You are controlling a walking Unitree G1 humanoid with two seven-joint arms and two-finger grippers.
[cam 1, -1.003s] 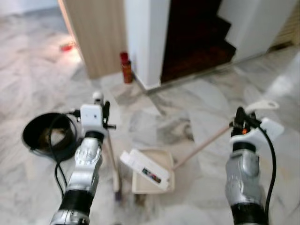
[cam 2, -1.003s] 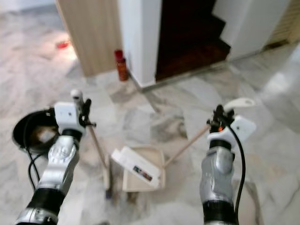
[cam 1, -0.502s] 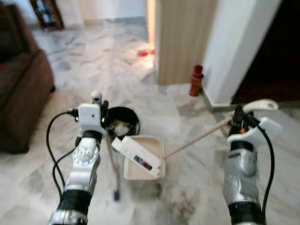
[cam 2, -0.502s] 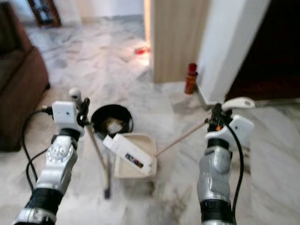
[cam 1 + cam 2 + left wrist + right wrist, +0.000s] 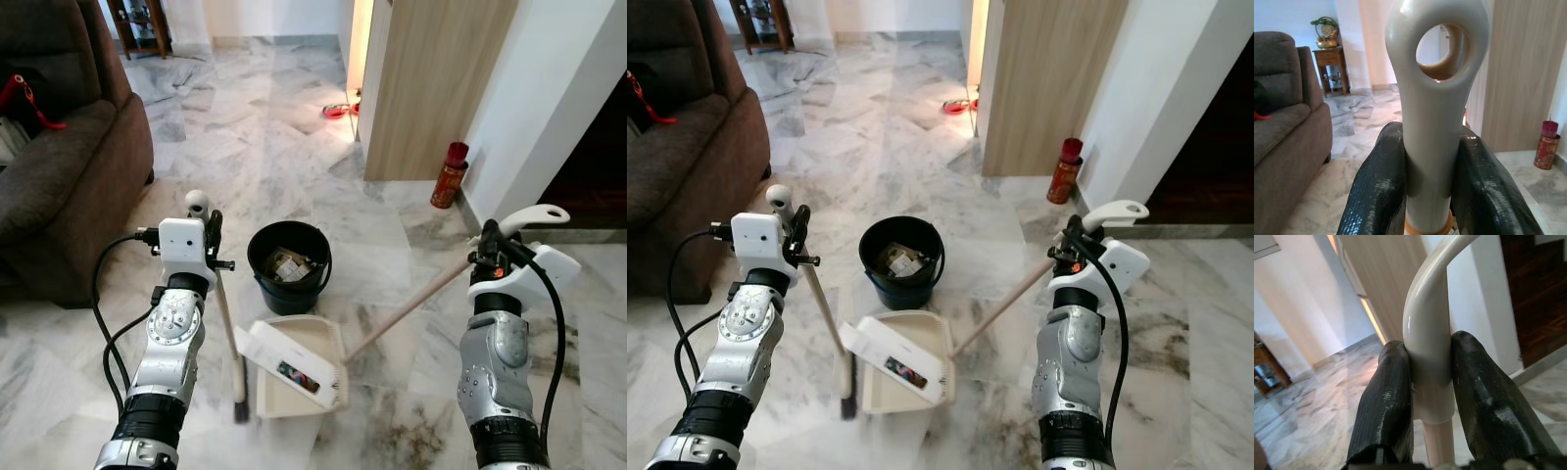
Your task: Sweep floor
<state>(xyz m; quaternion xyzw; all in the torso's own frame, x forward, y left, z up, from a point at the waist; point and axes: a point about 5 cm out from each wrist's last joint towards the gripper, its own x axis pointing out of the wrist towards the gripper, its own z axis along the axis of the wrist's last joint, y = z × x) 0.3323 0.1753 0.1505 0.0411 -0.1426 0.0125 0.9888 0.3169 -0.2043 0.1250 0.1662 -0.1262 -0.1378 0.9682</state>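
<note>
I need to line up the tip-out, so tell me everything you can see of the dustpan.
The dustpan is a cream plastic tray with a loose white box lying in it, a printed picture on the box. It rests on the marble floor just in front of the black bucket. Its long wooden handle slants up to the right claw, shut on the cream plastic grip at its end.

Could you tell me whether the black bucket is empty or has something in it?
Not empty: the upright bucket holds crumpled, paper-like rubbish at its bottom, well below the rim.
</note>
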